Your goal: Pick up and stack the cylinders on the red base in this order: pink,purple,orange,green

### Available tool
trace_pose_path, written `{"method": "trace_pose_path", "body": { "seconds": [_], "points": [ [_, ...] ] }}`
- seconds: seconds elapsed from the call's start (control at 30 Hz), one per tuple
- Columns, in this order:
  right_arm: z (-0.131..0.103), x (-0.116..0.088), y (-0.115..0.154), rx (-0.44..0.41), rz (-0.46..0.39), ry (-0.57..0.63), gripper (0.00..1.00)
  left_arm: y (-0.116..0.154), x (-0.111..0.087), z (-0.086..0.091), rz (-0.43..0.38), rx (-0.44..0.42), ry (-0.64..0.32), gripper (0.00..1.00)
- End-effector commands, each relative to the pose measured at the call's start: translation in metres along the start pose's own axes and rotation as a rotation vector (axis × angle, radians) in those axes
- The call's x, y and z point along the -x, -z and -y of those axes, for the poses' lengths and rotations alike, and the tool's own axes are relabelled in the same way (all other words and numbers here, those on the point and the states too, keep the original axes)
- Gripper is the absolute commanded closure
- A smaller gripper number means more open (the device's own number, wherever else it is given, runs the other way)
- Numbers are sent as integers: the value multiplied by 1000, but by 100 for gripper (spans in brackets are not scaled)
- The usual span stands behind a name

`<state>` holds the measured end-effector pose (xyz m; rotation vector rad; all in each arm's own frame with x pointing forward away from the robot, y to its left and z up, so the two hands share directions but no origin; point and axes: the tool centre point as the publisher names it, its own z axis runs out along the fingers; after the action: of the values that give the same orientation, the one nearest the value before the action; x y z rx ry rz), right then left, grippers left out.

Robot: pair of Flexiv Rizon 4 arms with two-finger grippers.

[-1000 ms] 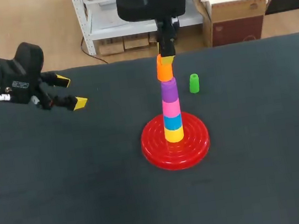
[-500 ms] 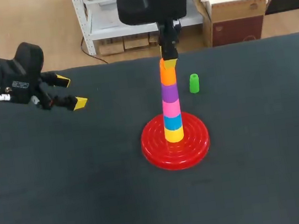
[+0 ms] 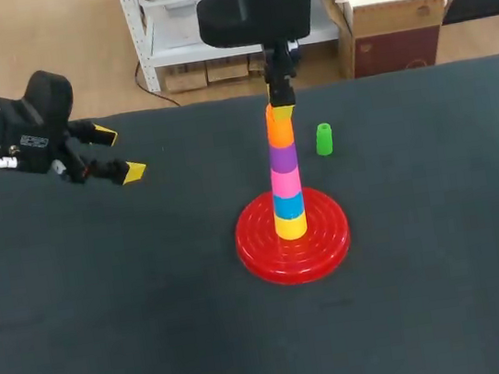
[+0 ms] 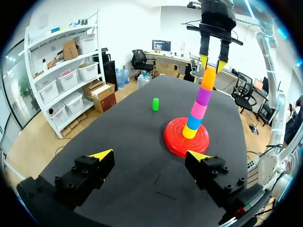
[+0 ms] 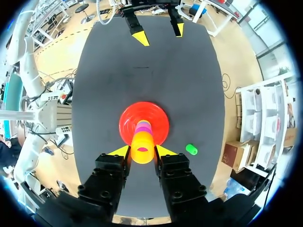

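at the left, the left gripper [image 3: 119,152] hangs above the dark worktop [image 3: 112,336], well apart from everything else. its two yellow-tipped fingers are spread wide with nothing between them. in the left wrist view those tips frame only bare worktop, with the base and its stack ahead of them.

near the middle of the worktop sits the red base [image 3: 261,252], a round ridged disc. one upright column stands on its centre. a yellow cylinder [image 3: 290,226] is at the bottom and a blue cylinder [image 3: 288,204] sits on it. above them come the pink cylinder [image 3: 285,181], the purple cylinder [image 3: 283,157] and the orange cylinder [image 3: 279,133] on top. each piece rests on the one below, roughly in line.

the right gripper [image 3: 280,108] is directly over the column, pointing straight down from the right arm [image 3: 252,5], which comes in over the worktop's far edge. its fingers sit on either side of the orange cylinder's upper rim. in the left wrist view the tips stand against the cylinder's sides, so they look clamped on it. in the right wrist view the orange top shows between the two tips, with the red base ringed around it below.

the green cylinder [image 3: 324,138] stands upright on the worktop, just right of the stack and beyond the base. it is off the base and nothing touches it.
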<state>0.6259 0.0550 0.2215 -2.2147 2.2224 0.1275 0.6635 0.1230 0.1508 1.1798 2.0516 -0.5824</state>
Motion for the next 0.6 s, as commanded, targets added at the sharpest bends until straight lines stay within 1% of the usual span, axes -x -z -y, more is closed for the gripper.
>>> {"method": "trace_pose_path", "body": {
  "seconds": [0.03,0.27,0.37,0.4,0.43,0.6],
  "points": [
    [2,-2,-20,12,3,-6,100,-1,0,-1,-2,-1,0,0],
    [3,-3,-24,24,6,-3,100,-1,0,-1,-2,-1,0,0],
    [6,-1,-21,21,16,3,100,-1,0,-1,-2,-1,0,0],
    [7,0,-18,12,27,8,73,-1,0,-1,-2,-1,0,0],
    [9,1,-13,4,39,17,0,-1,0,-1,-2,-1,0,0],
    [19,5,11,-34,106,35,0,-1,0,-1,-2,-1,0,0]
  ]
}}
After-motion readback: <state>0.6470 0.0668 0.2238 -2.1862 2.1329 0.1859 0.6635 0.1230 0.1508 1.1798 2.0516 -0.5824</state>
